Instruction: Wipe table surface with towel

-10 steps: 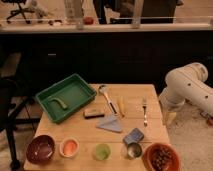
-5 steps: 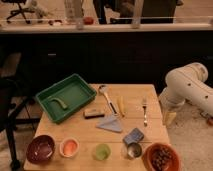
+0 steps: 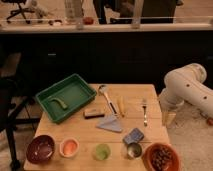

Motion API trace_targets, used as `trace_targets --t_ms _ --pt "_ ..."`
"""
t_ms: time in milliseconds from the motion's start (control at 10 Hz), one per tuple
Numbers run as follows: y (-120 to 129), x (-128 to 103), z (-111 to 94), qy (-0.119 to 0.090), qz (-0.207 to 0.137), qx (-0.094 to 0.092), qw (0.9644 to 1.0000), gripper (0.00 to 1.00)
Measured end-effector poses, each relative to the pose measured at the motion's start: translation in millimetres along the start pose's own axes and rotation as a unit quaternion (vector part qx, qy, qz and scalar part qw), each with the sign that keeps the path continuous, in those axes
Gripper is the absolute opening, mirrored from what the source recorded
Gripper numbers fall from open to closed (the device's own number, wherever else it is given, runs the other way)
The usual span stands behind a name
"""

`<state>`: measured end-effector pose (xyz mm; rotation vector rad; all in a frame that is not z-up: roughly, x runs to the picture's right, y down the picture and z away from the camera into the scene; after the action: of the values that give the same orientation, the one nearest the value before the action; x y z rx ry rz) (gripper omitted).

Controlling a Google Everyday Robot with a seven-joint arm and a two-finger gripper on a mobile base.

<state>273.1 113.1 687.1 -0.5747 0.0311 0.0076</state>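
Camera view: you're looking down at the counter [image 3: 85, 131], light wood with plank seams.

- The towel [image 3: 111, 123] lies flat near the middle, pale grey-blue, roughly triangular, limp. Nothing touches it from above.
- Just in front of it and to the right sits a darker blue pad [image 3: 134, 135], with a metal cup [image 3: 133, 149] beside that.
- The green tray [image 3: 72, 92] sits at the back left, with a small green piece [image 3: 59, 103] inside.
- A dark block [image 3: 94, 113] sits between tray and towel.
- Behind the towel are a spoon [image 3: 104, 92] and a wooden utensil [image 3: 120, 106]. A fork [image 3: 145, 111] lies further right.
- Along the front edge, left to right: dark red bowl [image 3: 41, 148], orange bowl [image 3: 69, 147], green cup [image 3: 102, 151], then a brown bowl [image 3: 161, 156] of dark lumps at the corner.
- Your gripper [image 3: 168, 119] hangs off the right edge of the counter under the white arm [image 3: 187, 87], well apart from the towel. The jaws are apart and hold nothing.
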Motion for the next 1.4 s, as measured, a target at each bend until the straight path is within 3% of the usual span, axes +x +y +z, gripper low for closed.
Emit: trace_targets --t_ms 100,300,600,700,800,1000,1400 --pt "1 -15 3 -0.003 -0.015 -0.003 0.9999 0.8" --pt "-1 -84 15 -0.019 -0.064 -0.015 0.9976 0.8" --pt "-5 -134 27 -0.028 -0.098 -0.01 0.9947 0.8" --pt "-6 -144 31 -0.03 -0.103 -0.002 0.9942 0.8" --pt "-7 -156 37 -0.034 -0.101 0.02 0.9941 0.8" --pt "-7 -159 45 -0.044 -0.095 0.043 0.9936 0.8" --pt "-6 -165 52 -0.049 -0.097 0.049 0.9929 0.8"
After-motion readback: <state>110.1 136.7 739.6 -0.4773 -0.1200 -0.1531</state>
